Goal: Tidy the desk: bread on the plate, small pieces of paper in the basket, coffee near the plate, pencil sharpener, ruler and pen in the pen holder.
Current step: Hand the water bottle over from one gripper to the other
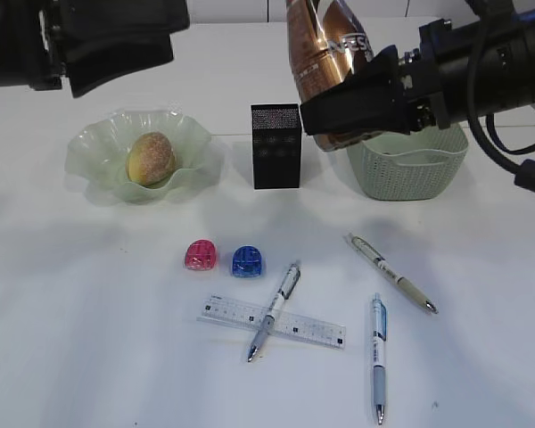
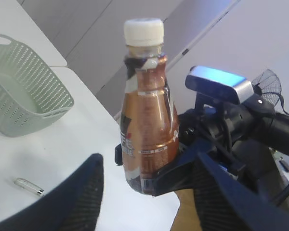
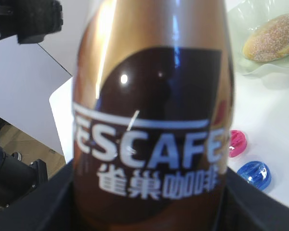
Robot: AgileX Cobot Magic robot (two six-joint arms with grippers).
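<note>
My right gripper (image 1: 337, 114) is shut on the brown coffee bottle (image 1: 325, 45), holding it upright in the air in front of the basket; the bottle (image 3: 149, 120) fills the right wrist view. My left gripper (image 1: 116, 53) hangs open and empty at the top left, facing the bottle (image 2: 147, 110). Bread (image 1: 151, 158) lies on the green plate (image 1: 89, 147). On the table are a pink sharpener (image 1: 201, 255), a blue sharpener (image 1: 247, 260), and a clear ruler (image 1: 227, 312) with a pen (image 1: 275, 310) across it. The black pen holder (image 1: 275, 145) stands at centre back. Small pieces of paper are out of view.
The green basket (image 1: 410, 169) stands at the back right, partly behind my right arm. Two more pens (image 1: 392, 273) (image 1: 378, 355) lie at the front right. The table's far edge (image 2: 101, 101) runs close behind the basket.
</note>
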